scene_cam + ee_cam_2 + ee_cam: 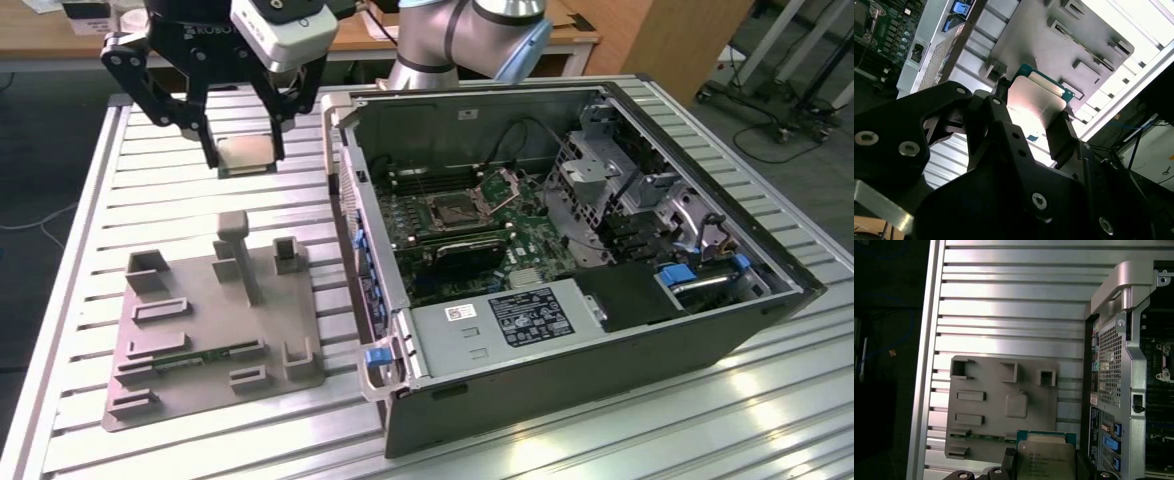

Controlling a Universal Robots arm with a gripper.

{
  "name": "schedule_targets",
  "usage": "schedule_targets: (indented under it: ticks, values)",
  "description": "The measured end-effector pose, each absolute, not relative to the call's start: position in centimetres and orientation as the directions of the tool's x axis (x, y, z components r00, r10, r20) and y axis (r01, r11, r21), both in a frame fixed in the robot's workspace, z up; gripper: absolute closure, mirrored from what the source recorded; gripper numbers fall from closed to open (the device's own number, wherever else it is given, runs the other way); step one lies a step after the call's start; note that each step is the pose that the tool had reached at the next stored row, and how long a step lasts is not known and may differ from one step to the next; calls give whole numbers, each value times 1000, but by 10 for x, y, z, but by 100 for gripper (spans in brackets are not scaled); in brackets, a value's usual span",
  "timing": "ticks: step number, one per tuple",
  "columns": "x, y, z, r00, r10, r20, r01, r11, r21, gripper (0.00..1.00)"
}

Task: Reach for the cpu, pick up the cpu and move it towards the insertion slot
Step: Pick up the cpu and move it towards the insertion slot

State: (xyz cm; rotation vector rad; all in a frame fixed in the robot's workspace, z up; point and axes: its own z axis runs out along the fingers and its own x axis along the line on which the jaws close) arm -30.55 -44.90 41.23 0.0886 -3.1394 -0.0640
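My gripper [246,152] hangs above the slatted table at the exterior view's upper left, shut on the cpu [250,154], a thin square chip with a silvery face. Both wrist views show the cpu [1036,102] [1045,459] pinched between the black fingers [1064,135], with a green edge showing. The insertion slot [450,211], a square socket with a shiny metal frame and its hinged plate raised, lies on the motherboard inside the open computer case [561,330], off to the exterior view's right of the gripper.
A grey plastic tray [214,330] with upright blocks lies on the table below the gripper, also in the first wrist view [1004,410]. The case wall [350,190] stands between gripper and socket. Cables and a drive cage crowd the case's far side.
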Motion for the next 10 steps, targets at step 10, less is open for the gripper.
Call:
schedule_targets:
  ticks: [10]
  values:
    - [-300, -449, 412, -998, -56, -1, -56, 998, 41, 45]
